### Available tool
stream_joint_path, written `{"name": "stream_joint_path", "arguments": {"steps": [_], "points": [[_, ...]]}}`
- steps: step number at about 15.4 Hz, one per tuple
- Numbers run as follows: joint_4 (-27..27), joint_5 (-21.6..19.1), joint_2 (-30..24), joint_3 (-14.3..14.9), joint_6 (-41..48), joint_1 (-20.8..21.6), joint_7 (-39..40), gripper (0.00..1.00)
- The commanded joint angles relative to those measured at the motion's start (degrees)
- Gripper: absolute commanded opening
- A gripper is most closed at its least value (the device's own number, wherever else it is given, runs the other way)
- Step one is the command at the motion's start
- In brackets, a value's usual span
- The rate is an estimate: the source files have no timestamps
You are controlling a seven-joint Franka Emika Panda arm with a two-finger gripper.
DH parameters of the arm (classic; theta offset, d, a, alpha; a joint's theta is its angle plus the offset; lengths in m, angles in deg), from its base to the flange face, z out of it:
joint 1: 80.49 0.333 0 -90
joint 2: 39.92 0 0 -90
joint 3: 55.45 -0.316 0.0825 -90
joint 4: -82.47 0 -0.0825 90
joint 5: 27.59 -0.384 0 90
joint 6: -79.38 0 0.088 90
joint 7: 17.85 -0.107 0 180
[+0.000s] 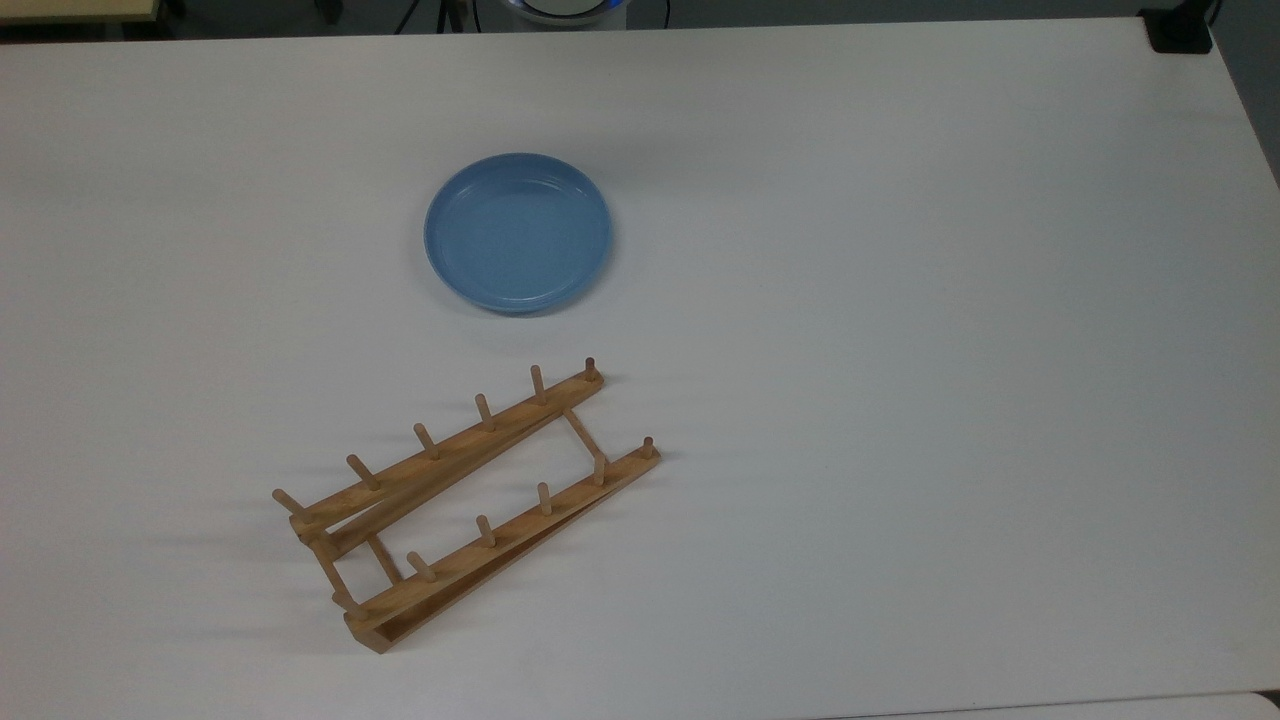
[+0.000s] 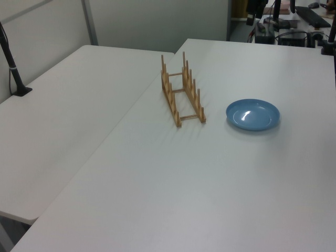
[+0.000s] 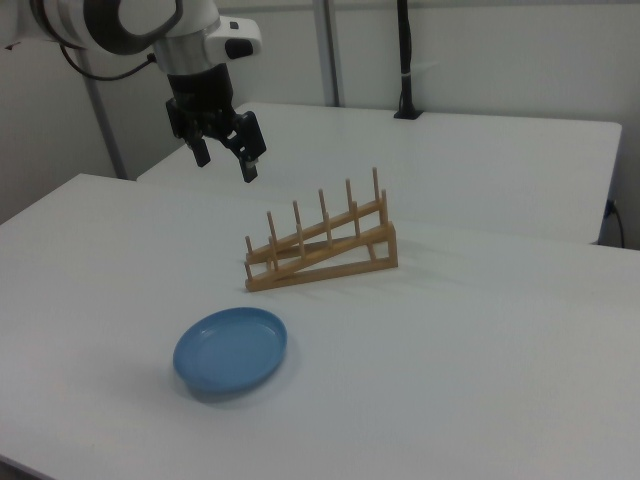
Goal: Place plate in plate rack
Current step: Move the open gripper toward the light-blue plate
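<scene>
The light-blue plate [image 1: 518,232] lies flat on the white table, also seen as the plate [image 2: 252,114] and the plate [image 3: 231,350]. The wooden plate rack [image 1: 465,500] stands empty a short way from it, with its pegs upright; the rack [image 2: 181,95] and the rack [image 3: 320,246] show in the side views. My gripper [image 3: 225,160] hangs high in the air in the right view, above and to the left of the rack, well off the table. Its fingers [image 3: 249,166] are spread, with nothing between them.
A second white table [image 2: 63,115] adjoins the first along a seam near the rack. A black post [image 2: 13,71] stands on the second table at the left view's left edge. A black block [image 1: 1180,30] sits at the top view's upper right corner.
</scene>
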Motion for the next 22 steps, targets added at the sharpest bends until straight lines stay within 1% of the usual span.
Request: {"name": "stream_joint_path", "arguments": {"steps": [1,17,22], "points": [[-0.86,1.04,-0.88,0.4,-0.82,0.65,0.66,1.0],[-0.86,0.86,-1.05,0.76,-0.46,0.56,-0.05,1.0],[-0.86,0.86,-1.05,0.85,-0.46,0.3,0.83,1.0]]}}
